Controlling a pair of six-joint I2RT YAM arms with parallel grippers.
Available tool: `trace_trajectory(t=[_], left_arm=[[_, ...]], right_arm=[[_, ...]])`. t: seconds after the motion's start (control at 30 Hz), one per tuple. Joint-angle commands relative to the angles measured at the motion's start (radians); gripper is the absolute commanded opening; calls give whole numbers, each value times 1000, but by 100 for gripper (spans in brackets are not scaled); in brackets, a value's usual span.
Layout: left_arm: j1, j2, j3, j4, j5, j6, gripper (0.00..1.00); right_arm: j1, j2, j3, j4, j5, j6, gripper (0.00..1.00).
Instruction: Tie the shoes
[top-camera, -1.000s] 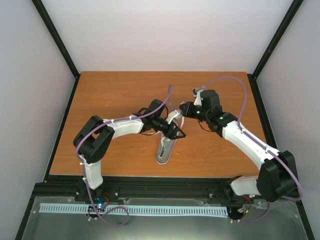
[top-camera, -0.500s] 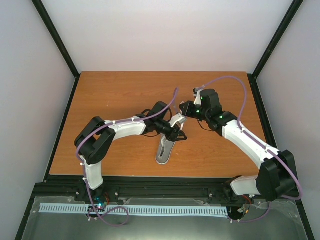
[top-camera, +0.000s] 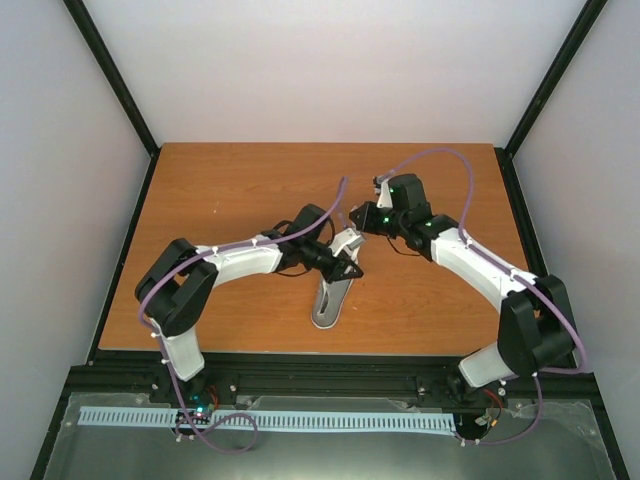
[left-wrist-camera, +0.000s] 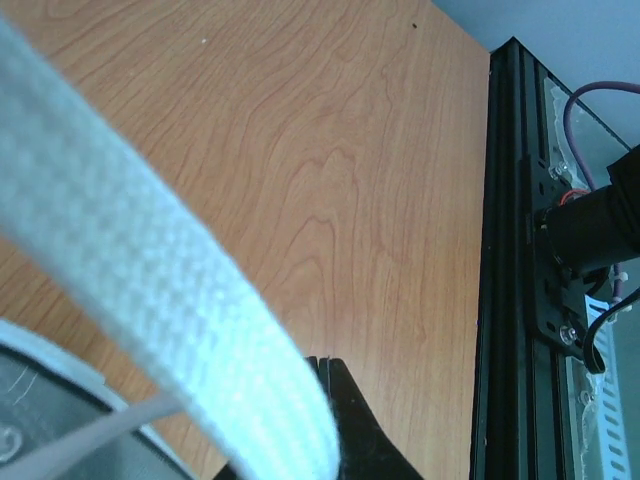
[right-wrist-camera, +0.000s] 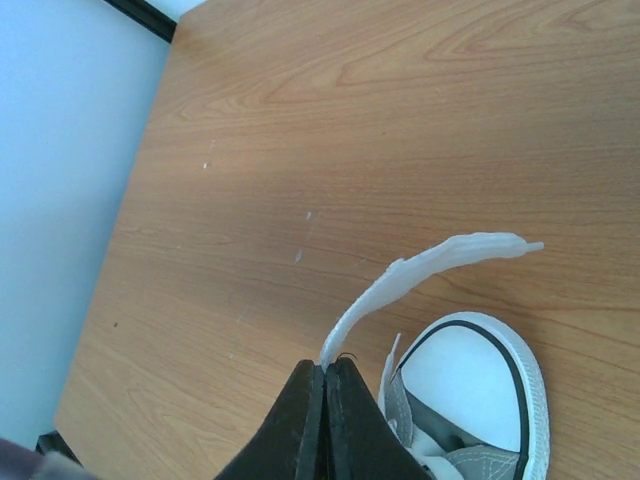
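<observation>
Grey sneaker (top-camera: 328, 300) sat mid-counter (top-camera: 230, 190), toe toward roughly 1 o'clock. I had the right claw (right-wrist-camera: 326, 368) pinched on one lace (right-wrist-camera: 420, 268) and the left claw (left-wrist-camera: 320, 372) clamped on the other lace (left-wrist-camera: 150, 280). Floppy, light, slippery stuff, so I'd grip near the tips.

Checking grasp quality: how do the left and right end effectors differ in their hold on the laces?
Left end effector sits over the middle of the shoe, its lace strand running broad past the camera; right end effector sits by the toe cap, its lace end sticking free. Both shut on white lace.
</observation>
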Motion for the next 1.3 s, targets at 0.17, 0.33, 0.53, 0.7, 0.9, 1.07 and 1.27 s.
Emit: trace_trajectory(t=[0.17,0.33,0.53,0.7,0.9,1.07,1.27], left_arm=[[88,-68,-73,57,74,-30,1],[97,-74,-109,102,92,-56,1],[111,-93,-147,149,129,-88,1],[119,-114,-165,172,161,-109,1],[122,-131,-171,168,175,-106,1],[123,-141,-176,159,183,-99,1],[123,-141,-176,156,197,-96,1]], right_arm=[[5,170,93,38,-28,-74,3],[-19,168,69,68,-32,-85,32],[-97,16,-108,211,-113,-145,70],[-111,-116,-313,401,-207,-224,67],[-59,-161,-515,589,-156,-328,58],[-39,-92,-588,739,-139,-386,54],[29,10,-562,768,-139,-505,49]])
